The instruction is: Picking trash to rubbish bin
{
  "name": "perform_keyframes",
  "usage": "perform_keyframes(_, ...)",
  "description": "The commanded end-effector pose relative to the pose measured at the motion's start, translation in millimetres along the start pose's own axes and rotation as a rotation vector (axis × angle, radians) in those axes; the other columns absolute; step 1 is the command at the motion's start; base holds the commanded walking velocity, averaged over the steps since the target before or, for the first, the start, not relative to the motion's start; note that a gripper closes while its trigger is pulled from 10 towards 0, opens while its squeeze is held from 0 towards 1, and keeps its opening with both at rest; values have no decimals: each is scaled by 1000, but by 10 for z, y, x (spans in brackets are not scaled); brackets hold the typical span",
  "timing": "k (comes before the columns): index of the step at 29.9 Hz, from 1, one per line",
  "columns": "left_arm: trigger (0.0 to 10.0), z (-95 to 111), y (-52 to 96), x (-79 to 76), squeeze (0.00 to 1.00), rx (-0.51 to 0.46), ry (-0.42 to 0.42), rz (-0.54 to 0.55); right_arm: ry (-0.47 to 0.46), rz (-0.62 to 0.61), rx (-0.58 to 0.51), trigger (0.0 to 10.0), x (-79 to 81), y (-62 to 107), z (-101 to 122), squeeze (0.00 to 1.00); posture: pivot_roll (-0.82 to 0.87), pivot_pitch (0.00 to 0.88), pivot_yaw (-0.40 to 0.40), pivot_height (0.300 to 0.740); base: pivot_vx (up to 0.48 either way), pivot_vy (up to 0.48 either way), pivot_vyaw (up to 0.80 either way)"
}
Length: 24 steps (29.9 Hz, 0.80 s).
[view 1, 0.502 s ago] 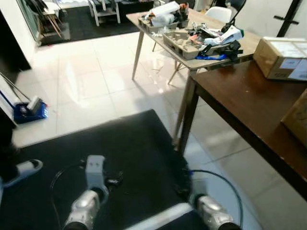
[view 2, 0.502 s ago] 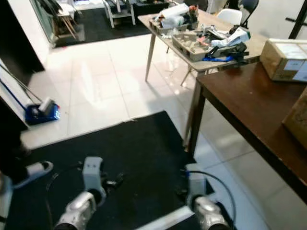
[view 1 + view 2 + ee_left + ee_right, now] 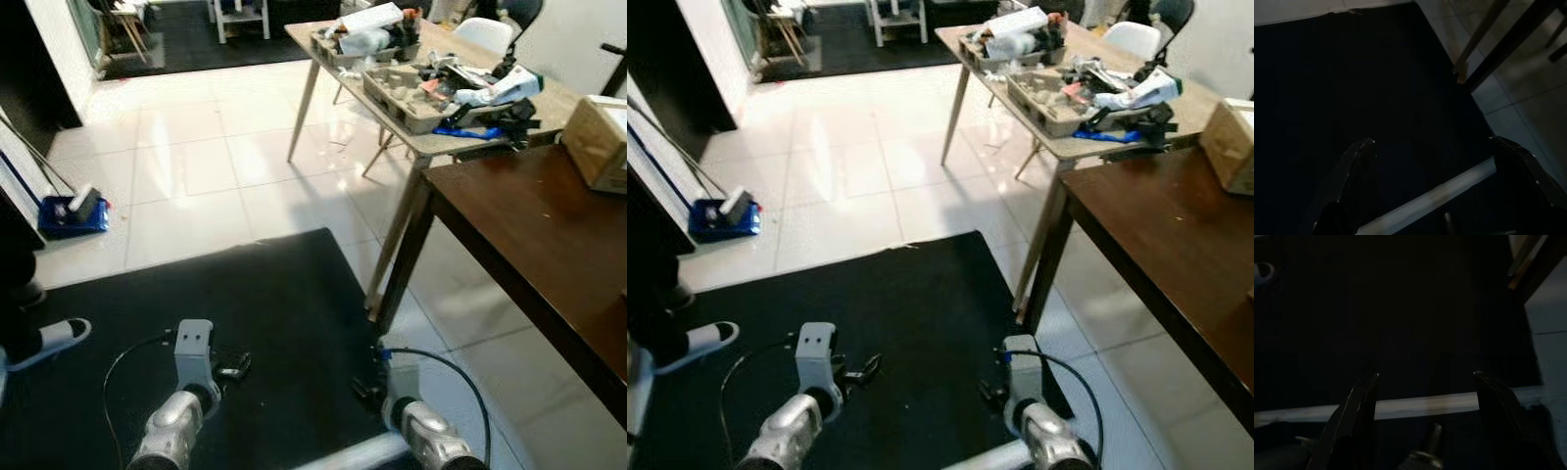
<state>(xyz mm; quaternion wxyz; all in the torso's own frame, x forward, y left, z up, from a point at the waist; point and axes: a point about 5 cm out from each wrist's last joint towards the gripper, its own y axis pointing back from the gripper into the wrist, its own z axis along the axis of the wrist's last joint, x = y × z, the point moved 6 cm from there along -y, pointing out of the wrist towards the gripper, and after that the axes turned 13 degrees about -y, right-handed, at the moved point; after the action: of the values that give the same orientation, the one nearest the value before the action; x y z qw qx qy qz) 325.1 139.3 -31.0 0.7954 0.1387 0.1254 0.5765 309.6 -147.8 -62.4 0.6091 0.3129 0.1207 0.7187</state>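
Note:
Trash lies piled on a light wooden table point(image 3: 328, 39) at the back right: grey egg-carton trays point(image 3: 407, 88), crumpled wrappers point(image 3: 485, 83) and a white bottle point(image 3: 367, 41). Both silver arms hang low over a black floor mat point(image 3: 265, 304). The left arm point(image 3: 181, 406) and right arm point(image 3: 421, 441) are well short of the table. My left gripper point(image 3: 1432, 149) is open over the dark mat with nothing between its fingers. My right gripper point(image 3: 1425, 379) is open too, also holding nothing.
A dark brown table point(image 3: 519, 225) stands close on the right, bearing a cardboard box point(image 3: 602, 142). A person's slippered foot point(image 3: 44, 343) rests at the mat's left edge. A blue floor tool point(image 3: 73, 211) lies by the left wall. Shiny white tiles point(image 3: 196, 147) stretch ahead.
The whole picture has shifted, so the camera has turned a little; the tables now sit further right in view. Both arms hang as before.

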Motion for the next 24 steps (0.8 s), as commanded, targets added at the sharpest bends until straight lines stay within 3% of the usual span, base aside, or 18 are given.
perform_keyframes(1,10000,-69,43,36,0,16,5,10,10,15,1,10000,49,-11,-5,0,-87,69,23,740,274,0,0)
perform_keyframes(8,10000,-64,42,35,0,13,9,14,39,30,4,10000,74,-12,-7,0,-86,69,21,740,272,0,0)
perform_keyframes(16,10000,-64,41,23,0,11,11,13,47,33,9,10000,73,-10,-13,0,-89,72,19,740,266,0,725)
perform_keyframes(24,10000,-82,45,13,0,17,12,11,38,30,9,10000,57,-4,-16,0,-92,78,17,740,248,0,0)
